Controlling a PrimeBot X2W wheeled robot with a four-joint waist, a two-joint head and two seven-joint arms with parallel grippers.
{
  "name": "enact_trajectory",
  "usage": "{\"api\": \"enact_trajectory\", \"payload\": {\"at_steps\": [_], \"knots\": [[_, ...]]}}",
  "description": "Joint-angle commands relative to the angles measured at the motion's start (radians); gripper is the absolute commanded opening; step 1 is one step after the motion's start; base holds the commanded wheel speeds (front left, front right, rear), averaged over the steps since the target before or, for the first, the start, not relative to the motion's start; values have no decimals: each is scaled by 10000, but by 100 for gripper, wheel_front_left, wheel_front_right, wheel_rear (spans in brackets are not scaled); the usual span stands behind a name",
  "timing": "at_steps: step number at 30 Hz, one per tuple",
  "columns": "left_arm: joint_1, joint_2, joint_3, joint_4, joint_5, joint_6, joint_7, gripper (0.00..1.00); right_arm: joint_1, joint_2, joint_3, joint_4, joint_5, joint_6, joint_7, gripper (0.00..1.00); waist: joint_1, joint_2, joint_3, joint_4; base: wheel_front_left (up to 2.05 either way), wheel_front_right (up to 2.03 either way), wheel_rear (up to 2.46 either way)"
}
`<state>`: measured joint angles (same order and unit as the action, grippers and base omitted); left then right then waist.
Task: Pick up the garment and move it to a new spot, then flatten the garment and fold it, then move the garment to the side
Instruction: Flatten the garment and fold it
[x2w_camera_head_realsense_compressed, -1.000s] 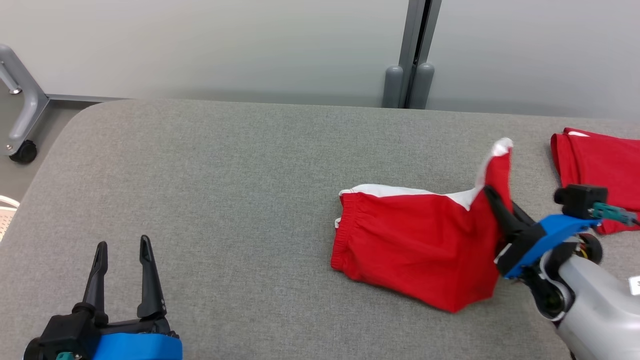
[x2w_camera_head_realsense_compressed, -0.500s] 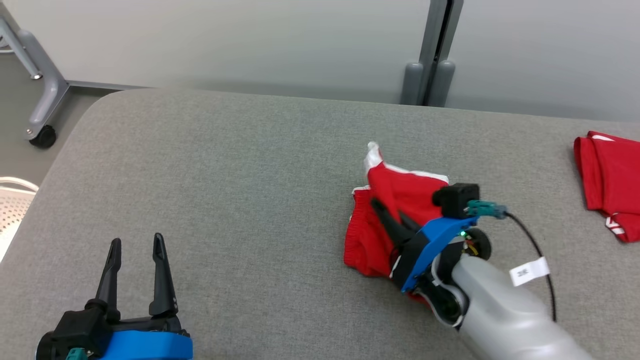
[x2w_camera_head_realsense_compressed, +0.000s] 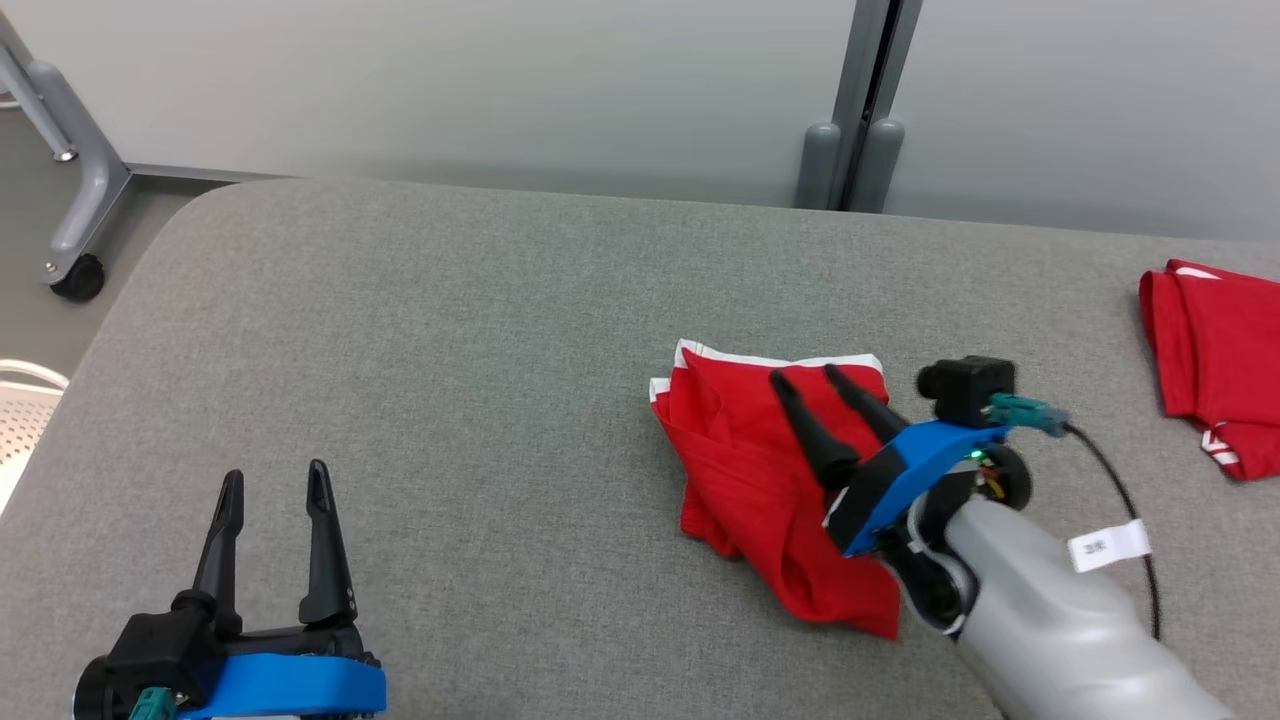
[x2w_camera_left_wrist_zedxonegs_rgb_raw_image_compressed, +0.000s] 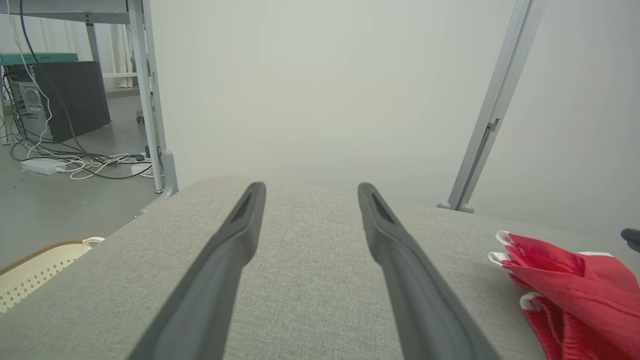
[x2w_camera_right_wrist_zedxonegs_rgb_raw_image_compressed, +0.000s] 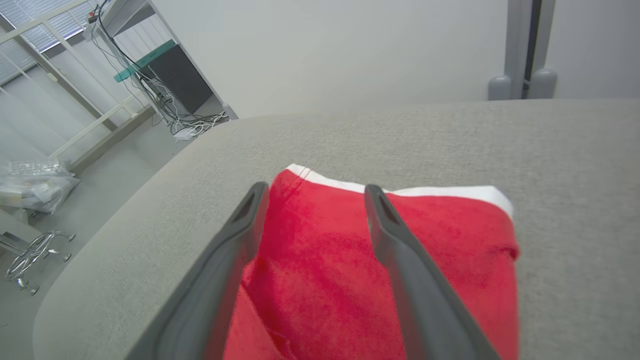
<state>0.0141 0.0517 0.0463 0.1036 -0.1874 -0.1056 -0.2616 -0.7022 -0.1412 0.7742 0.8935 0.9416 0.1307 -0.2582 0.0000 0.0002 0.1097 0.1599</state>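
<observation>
The garment (x2w_camera_head_realsense_compressed: 760, 480) is a pair of red shorts with white trim, lying folded over on itself on the grey padded table (x2w_camera_head_realsense_compressed: 450, 350). My right gripper (x2w_camera_head_realsense_compressed: 805, 378) hovers just above it, fingers spread and holding nothing. From the right wrist the red cloth (x2w_camera_right_wrist_zedxonegs_rgb_raw_image_compressed: 320, 270) lies below and between the open fingers. My left gripper (x2w_camera_head_realsense_compressed: 272, 478) stands open over bare table at the lower left, well clear of the garment. In the left wrist view the garment (x2w_camera_left_wrist_zedxonegs_rgb_raw_image_compressed: 560, 280) sits at the right edge, beyond the fingertips (x2w_camera_left_wrist_zedxonegs_rgb_raw_image_compressed: 255, 192).
A second folded red garment (x2w_camera_head_realsense_compressed: 1215, 360) lies at the table's far right edge. A grey post (x2w_camera_head_realsense_compressed: 850, 150) stands behind the table against the pale wall. A wheeled metal frame (x2w_camera_head_realsense_compressed: 70, 200) is on the floor at the left, and a cream perforated basket (x2w_camera_head_realsense_compressed: 25, 410) sits below the table's left edge.
My right gripper carried the raised right edge of the garment leftward over the rest, then opened and let it drop folded. The head camera shifted slightly. The left gripper stayed still.
</observation>
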Motion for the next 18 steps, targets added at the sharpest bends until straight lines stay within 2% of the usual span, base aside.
{"api": "enact_trajectory", "payload": {"at_steps": [1,5,8,11,14,15,16,18], "knots": [[46,-11,14,11,19,19,-44,100,147,-431,-359,-296,-189,2,-73,100,0,-2,-132,-135,0,0,0],[201,-13,77,-3,52,-6,-44,100,869,-1289,-1877,-1315,-874,3,-72,100,0,-2,-274,-270,0,0,0],[266,-13,93,-51,59,-14,-44,100,1607,-1678,-3099,-2064,-1489,3,-75,100,0,-2,-332,-319,0,0,0],[367,-16,89,-118,53,-9,-44,100,2359,-1759,-3973,-2620,-2112,3,-75,100,0,-2,-347,-363,0,0,0],[389,-15,33,-139,56,-22,-44,100,2904,-1520,-4413,-2926,-2543,3,-76,100,0,-2,-307,-350,0,0,0],[373,-15,14,-138,60,-23,-44,100,3017,-1439,-4424,-2961,-2625,3,-76,39,0,-2,-292,-335,0,0,0],[346,-11,-7,-129,65,-28,-44,100,3109,-1377,-4414,-2924,-2667,3,-78,0,0,-2,-270,-310,0,0,0],[271,-15,-60,-111,84,-42,-44,100,3145,-1244,-4372,-2816,-2806,3,-78,0,0,-2,-230,-242,0,0,0]]}}
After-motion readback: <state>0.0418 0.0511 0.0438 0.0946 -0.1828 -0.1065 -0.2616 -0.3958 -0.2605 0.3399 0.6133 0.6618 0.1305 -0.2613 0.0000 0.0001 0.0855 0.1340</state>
